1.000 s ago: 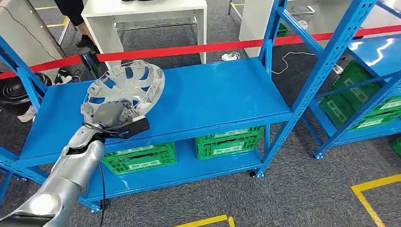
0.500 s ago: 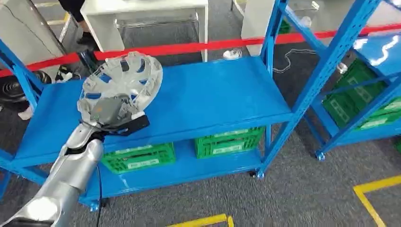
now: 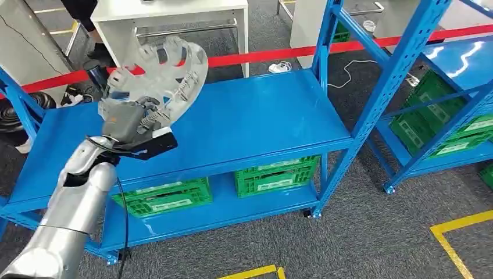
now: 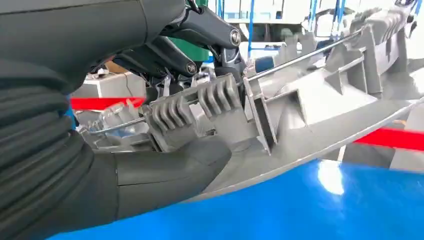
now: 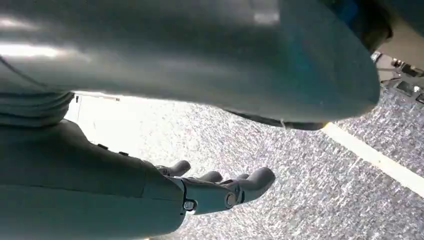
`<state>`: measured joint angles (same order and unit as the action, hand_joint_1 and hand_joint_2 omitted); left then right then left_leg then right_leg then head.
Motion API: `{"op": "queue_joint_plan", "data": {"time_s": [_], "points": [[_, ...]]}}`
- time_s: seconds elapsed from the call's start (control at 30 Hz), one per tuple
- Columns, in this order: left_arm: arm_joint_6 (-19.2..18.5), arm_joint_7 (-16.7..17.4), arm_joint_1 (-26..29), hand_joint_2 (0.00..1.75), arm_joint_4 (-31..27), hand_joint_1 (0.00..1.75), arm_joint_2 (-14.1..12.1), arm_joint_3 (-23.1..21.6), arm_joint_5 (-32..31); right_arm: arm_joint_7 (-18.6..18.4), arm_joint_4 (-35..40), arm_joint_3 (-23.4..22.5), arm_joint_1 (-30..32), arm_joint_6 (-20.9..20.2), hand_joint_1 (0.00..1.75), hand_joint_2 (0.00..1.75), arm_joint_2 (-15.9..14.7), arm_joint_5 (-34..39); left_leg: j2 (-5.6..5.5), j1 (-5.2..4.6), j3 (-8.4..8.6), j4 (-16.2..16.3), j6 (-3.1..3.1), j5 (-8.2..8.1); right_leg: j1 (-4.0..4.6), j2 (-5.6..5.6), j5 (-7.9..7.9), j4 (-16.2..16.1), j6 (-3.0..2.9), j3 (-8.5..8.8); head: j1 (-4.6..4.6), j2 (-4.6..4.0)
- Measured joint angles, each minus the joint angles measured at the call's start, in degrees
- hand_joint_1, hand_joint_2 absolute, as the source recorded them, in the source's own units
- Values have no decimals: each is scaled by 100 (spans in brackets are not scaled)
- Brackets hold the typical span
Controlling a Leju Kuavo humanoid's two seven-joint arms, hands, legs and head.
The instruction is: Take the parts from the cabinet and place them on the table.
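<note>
- Left hand [image 3: 125,123] clamps the near rim of the silver wheel cover [image 3: 157,72], thumb under, fingers hooked inside.
- The cover is off the blue shelf [image 3: 250,116], tilted up over its left end, leaning away from the hand.
- Right hand [image 5: 210,190] hangs empty, fingers loosely apart.
- White table [image 3: 168,17] waits beyond the red tape.

The setting is a workshop or warehouse test area. Indicators: blue steel shelving racks [image 3: 232,125], green plastic crates [image 3: 278,174] on the lower shelf, grey carpet floor [image 3: 372,232] with yellow marking tape [image 3: 459,224], and a red barrier tape [image 3: 273,54].
</note>
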<state>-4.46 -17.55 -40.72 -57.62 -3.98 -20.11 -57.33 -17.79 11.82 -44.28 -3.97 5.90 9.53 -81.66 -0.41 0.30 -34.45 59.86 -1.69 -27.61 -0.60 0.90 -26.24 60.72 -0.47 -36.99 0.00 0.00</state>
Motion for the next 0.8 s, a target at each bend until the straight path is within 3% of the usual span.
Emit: {"op": "queue_joint_plan", "data": {"time_s": [0.07,0.13,0.2,0.23,0.27,0.3,0.33,0.4,0.47,0.57,0.6,0.63,0.73,0.77,0.8], "points": [[-89,2,-15,175,-187,175,-74,-2,48,-2,0,-9,9,-2,0,0,0,-17,-4,22,-8,-13,51,31,16,1,30,-42,59,13,2,0],[-151,20,-61,175,-343,175,-129,-7,74,-2,0,-9,8,-2,0,0,-2,-37,9,60,1,-51,126,75,6,-39,-161,171,108,-86,11,0],[-194,-28,-77,175,-482,175,-188,-11,170,0,0,-11,3,-2,0,0,-2,-41,13,52,-10,-48,150,83,3,-50,-612,1011,134,-447,6,0],[-205,-55,-77,175,-522,175,-221,-17,208,52,0,-13,0,-2,0,0,-2,-41,21,47,-15,-44,157,82,5,-51,-767,1422,142,-624,13,0],[-238,-85,-76,175,-567,175,-247,-20,260,200,0,-17,-2,0,0,0,-2,-42,27,44,-16,-38,157,82,5,-53,-813,1680,146,-728,8,0],[-262,-118,-78,175,-610,175,-276,-22,313,359,0,-20,-3,0,0,0,-2,-41,29,44,-16,-30,157,81,4,-54,-729,1643,142,-702,8,0],[-299,-140,-85,175,-681,175,-301,-26,378,483,0,-28,1,0,0,0,-2,-37,27,44,-15,-22,156,80,3,-56,-540,1357,133,-547,11,0],[-395,-173,-115,175,-817,175,-334,-28,522,492,0,-39,1,9,0,0,-7,-33,15,46,-15,6,133,64,1,-67,-80,343,93,-16,11,0],[-492,-192,-148,175,-927,175,-383,-31,647,472,0,-46,-6,13,0,0,-9,-26,2,4,-68,59,69,50,37,-68,-149,3,41,139,6,0],[-610,-199,-151,175,-1125,175,-444,-46,794,393,0,-55,1,28,0,0,-13,0,3,25,-59,-4,-40,108,56,-49,-106,7,-50,114,6,0],[-643,-177,-145,175,-1191,175,-461,-50,846,321,0,-57,-2,28,0,0,-11,4,4,33,-86,14,-65,65,7,-58,-64,-52,-112,135,6,0],[-669,-168,-149,175,-1254,175,-483,-63,887,220,0,-61,-5,28,0,0,-11,4,15,36,-126,112,-93,-35,9,-63,-50,-66,-132,138,-3,0],[-789,-157,-124,175,-1399,175,-568,-109,1027,101,0,-79,-2,33,0,0,-11,4,15,47,-592,1291,-160,-661,5,-63,-35,-66,-160,125,-9,0],[-833,-162,-99,175,-1434,175,-610,-125,1093,98,0,-83,0,33,0,0,-11,4,15,47,-714,1593,-172,-746,6,-63,-31,-65,-166,121,-13,0],[-893,-181,-60,175,-1496,175,-653,-138,1199,98,0,-85,2,33,0,0,-11,0,15,47,-714,1639,-172,-697,6,-62,-27,-65,-168,121,-9,0]]}}
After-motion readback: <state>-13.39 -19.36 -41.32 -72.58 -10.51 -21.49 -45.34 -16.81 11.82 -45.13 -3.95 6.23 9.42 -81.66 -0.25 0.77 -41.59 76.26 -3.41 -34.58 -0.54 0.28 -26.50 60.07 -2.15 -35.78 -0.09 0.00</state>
